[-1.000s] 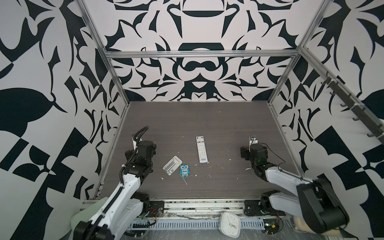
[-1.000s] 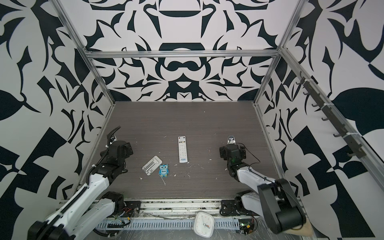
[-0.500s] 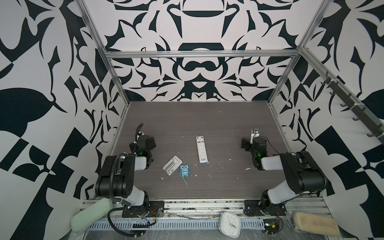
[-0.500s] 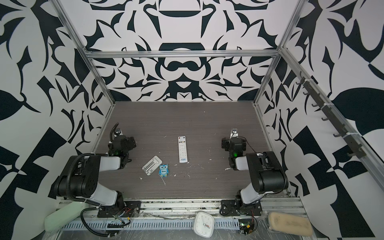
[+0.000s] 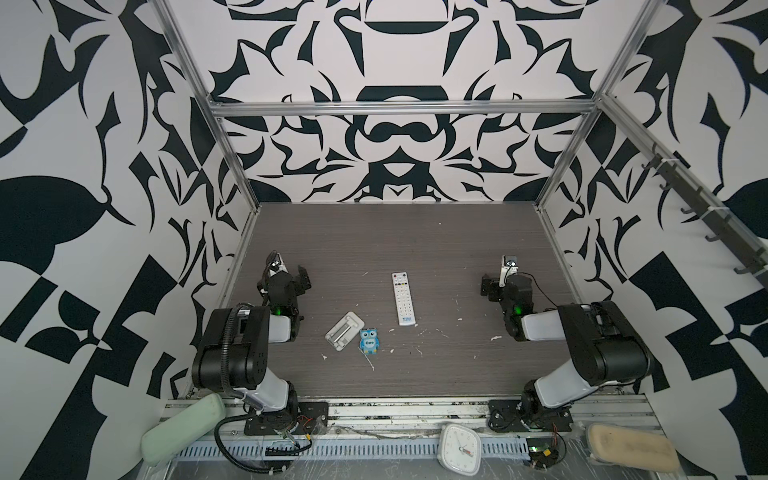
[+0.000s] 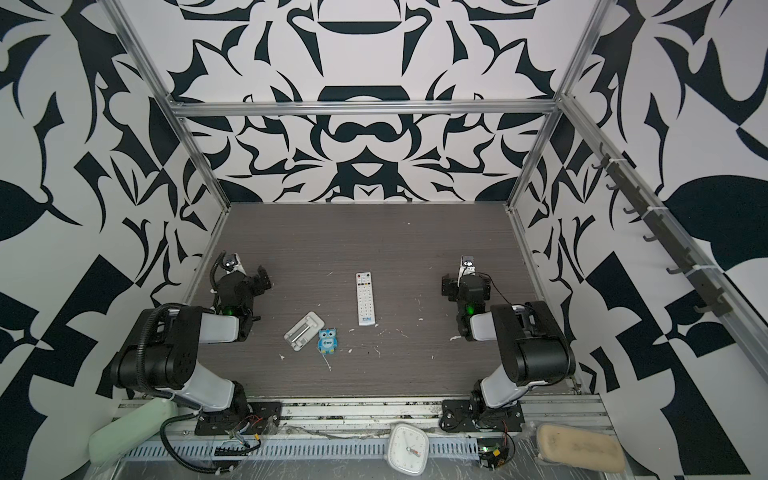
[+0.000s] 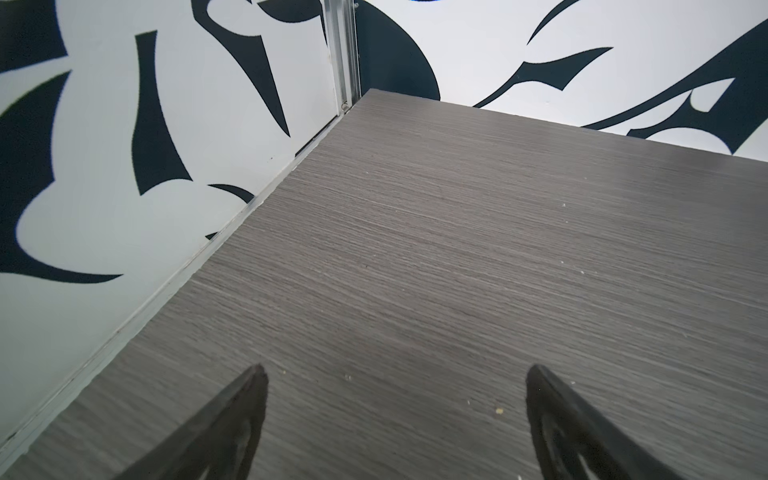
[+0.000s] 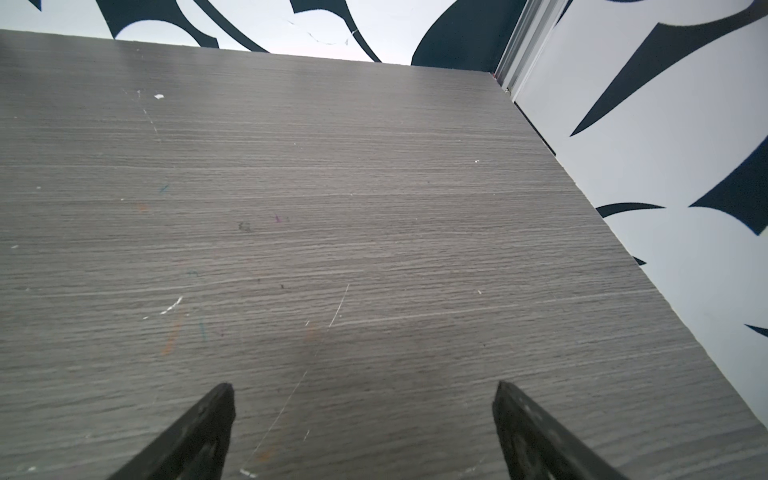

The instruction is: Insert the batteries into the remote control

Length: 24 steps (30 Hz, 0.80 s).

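My left pincer [image 7: 395,374] and right pincer [image 8: 363,390] both spread wide, empty, above the table [image 7: 457,249]. Remote control [image 5: 403,298] lies mid-table, logo end toward 6 o'clock; tray [image 5: 355,319] at its 8 o'clock

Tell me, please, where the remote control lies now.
In both top views the remote control lies face up near the middle of the table, just beyond and right of the blue owl figure.

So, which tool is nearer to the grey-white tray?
Left. The left tool is just back-left of the grey-white tray; the right tool is well to its right, beyond the remote control.
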### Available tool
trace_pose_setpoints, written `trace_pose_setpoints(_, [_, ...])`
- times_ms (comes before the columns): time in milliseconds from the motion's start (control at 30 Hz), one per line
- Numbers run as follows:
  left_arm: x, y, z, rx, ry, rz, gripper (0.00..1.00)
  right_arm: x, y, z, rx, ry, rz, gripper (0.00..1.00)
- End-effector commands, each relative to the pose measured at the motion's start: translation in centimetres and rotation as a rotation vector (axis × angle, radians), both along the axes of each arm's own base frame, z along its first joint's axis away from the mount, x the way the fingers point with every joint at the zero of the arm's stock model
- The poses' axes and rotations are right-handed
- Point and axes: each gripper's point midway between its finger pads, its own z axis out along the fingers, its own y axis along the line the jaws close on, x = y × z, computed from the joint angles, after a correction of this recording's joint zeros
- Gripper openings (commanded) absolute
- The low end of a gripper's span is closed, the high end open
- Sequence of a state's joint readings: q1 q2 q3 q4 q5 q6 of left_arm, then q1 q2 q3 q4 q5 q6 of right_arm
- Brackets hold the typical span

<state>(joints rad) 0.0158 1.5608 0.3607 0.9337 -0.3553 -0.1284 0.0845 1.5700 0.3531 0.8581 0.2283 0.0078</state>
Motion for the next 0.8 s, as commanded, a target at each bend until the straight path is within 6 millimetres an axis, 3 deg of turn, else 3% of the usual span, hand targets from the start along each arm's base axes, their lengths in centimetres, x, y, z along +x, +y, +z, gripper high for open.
trace_pose_setpoints(0, [0.27, -0.14, 0.52, 0.007, -0.027, -0.016, 0.99, 0.79, 0.11, 1.67, 0.014, -0.064, -0.002, 1.0])
trace_pose_setpoints(767, [0.31, -0.11, 0.43, -0.003, -0.024, -0.017, 0.99, 0.78, 0.13, 1.71, 0.016, -0.066, -0.002, 1.0])
